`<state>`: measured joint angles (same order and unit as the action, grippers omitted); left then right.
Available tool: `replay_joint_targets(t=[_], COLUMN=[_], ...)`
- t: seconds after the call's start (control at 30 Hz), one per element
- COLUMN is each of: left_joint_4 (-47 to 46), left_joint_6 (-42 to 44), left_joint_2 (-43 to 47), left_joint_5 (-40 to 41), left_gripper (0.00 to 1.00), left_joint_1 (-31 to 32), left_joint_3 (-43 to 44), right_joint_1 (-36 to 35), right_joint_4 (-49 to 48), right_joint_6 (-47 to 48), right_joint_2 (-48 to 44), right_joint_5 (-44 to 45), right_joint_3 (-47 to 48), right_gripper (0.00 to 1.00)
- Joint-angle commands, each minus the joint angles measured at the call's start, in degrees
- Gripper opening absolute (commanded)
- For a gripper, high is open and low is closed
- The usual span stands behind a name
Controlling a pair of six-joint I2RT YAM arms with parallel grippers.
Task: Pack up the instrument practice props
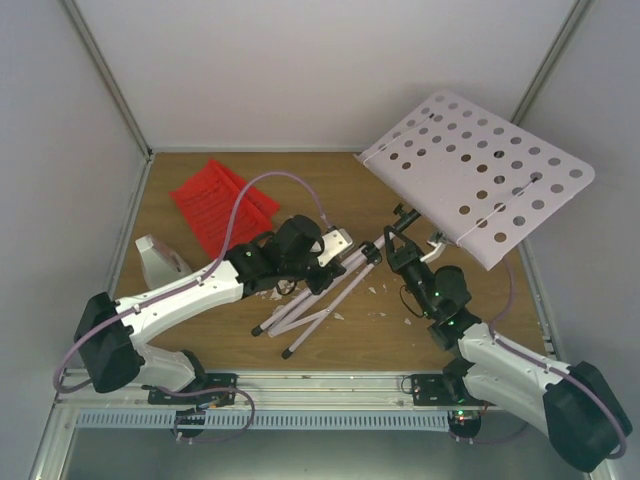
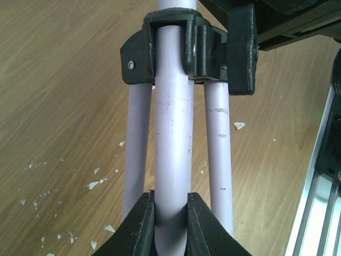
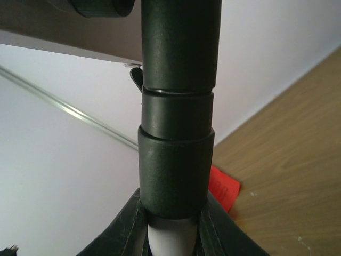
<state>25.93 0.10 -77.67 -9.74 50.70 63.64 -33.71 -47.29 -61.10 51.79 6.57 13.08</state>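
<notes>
On the desk [image 1: 200, 335], the plate [image 1: 480, 175] rides high at 2 o'clock and the legs [image 1: 310, 310] trail toward 7. You're steadying both ends, probably to fold them: the right end effector [image 3: 171, 213] is pinching the shaft [image 3: 176, 133] and the left end effector [image 2: 171, 205] a tube [image 2: 173, 133]. Sheets [image 1: 215, 205] lie at 10, the metronome [image 1: 160, 258] at 9, with crumbs [image 1: 385, 300] beneath. Nothing seems to obstruct.

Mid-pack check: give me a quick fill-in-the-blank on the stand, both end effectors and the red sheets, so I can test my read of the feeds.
1. The left end effector is shut on the stand's ____ tube, with one tube either side.
2. The right end effector is shut on the stand's ____ collar.
3. The red sheets lie in the table's far ____ corner.
4. The plate is dotted with round ____.

Missing words: middle; black; left; holes.
</notes>
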Motion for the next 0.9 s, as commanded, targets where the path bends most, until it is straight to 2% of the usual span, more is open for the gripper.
replay_joint_targets(t=[0.0,0.3,0.87], left_joint_4=[-20.58,-19.88,-23.97], left_joint_6=[-3.01,-2.88,-6.21], left_joint_2=[1.56,-1.67,-5.68], left_joint_5=[6.09,8.23,4.93], left_gripper=[0.0,0.0,0.0], left_joint_1=[-0.26,0.23,1.75], left_joint_3=[1.79,0.46,-6.13], right_joint_1=[-0.83,-0.87,-0.83], right_joint_4=[5.97,13.14,10.63], right_joint_6=[1.29,-8.42,-14.2], right_joint_2=[0.11,0.62,8.29], right_joint_5=[3.23,7.45,8.23], right_joint_3=[-1.19,-3.7,-6.51], right_gripper=[0.0,0.01,0.0])
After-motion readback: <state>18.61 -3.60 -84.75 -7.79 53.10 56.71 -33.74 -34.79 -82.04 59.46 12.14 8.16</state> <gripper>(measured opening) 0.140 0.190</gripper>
